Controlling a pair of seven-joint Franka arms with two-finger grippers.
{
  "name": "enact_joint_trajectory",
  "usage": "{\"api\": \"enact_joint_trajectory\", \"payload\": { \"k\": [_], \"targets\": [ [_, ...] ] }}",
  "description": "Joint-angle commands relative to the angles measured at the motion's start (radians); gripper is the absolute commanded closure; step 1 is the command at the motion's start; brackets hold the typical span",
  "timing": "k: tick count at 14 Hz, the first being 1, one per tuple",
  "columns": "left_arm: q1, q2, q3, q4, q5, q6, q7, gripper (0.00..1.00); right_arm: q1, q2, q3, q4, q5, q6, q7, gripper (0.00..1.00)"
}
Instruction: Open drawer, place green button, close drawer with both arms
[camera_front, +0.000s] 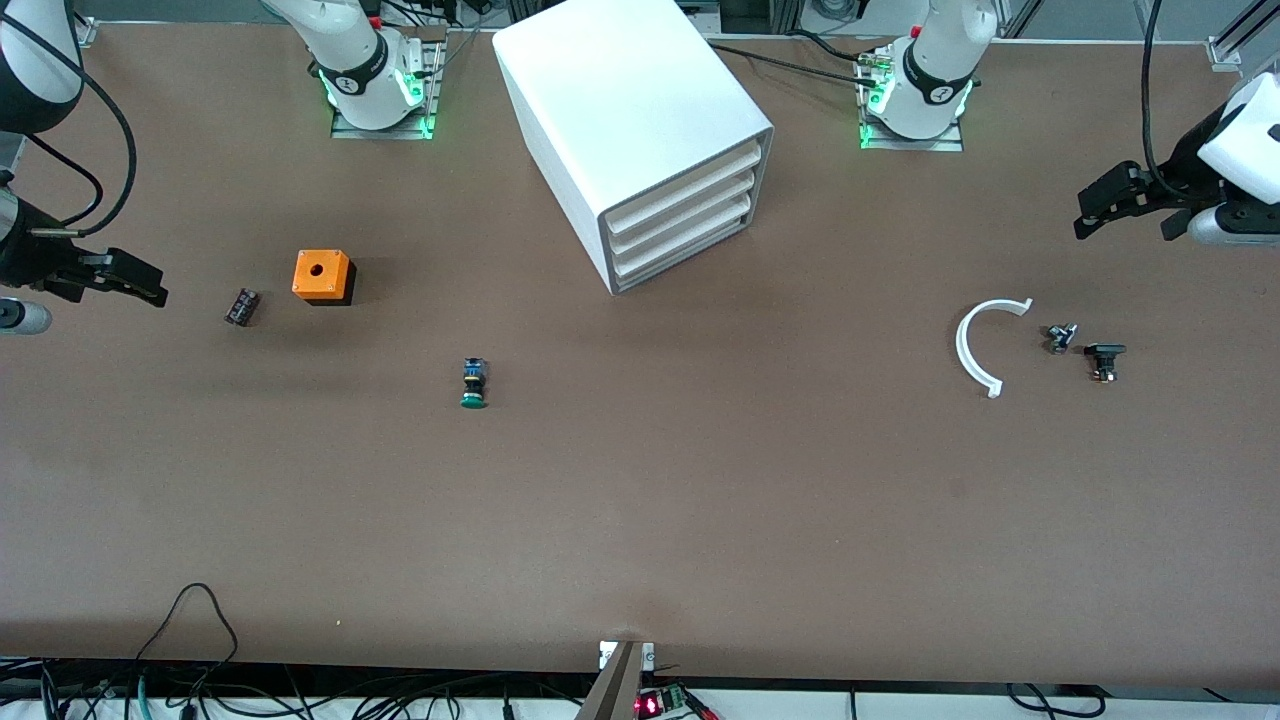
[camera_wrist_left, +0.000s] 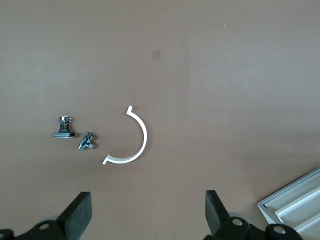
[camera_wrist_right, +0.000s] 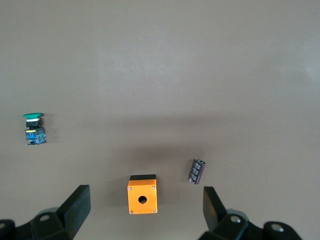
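The button (camera_front: 474, 384) is laid on its side on the table (camera_front: 640, 520), well apart from the wide-open, empty right gripper (camera_front: 150, 290), while the drawer (camera_front: 690, 255) is shut, well apart from the wide-open, empty left gripper (camera_front: 1090, 215).

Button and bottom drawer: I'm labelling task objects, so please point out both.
button (camera_front: 474, 384), front view, on its black-and-blue body.
drawer (camera_front: 684, 254), front view, on the lowest tray's white front edge.
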Motion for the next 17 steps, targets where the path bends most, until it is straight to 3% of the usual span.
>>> {"api": "enact_joint_trajectory", "payload": {
  "k": [1, 12, 17],
  "targets": [
    [0.013, 0.011, -0.002, 0.029, 0.002, -0.027, 0.06, 0.0, -0.004, 0.003, -0.004, 0.0, 0.019, 0.014, -0.001, 0.0],
    [0.013, 0.041, -0.019, 0.061, -0.012, -0.025, 0.066, 0.0, -0.005, 0.011, -0.004, 0.0, 0.022, 0.014, 0.004, 0.0],
    [-0.005, 0.109, -0.056, 0.041, -0.012, -0.033, 0.065, 0.0, 0.032, 0.075, 0.003, 0.002, 0.046, 0.035, 0.004, 0.0]
  ]
}}
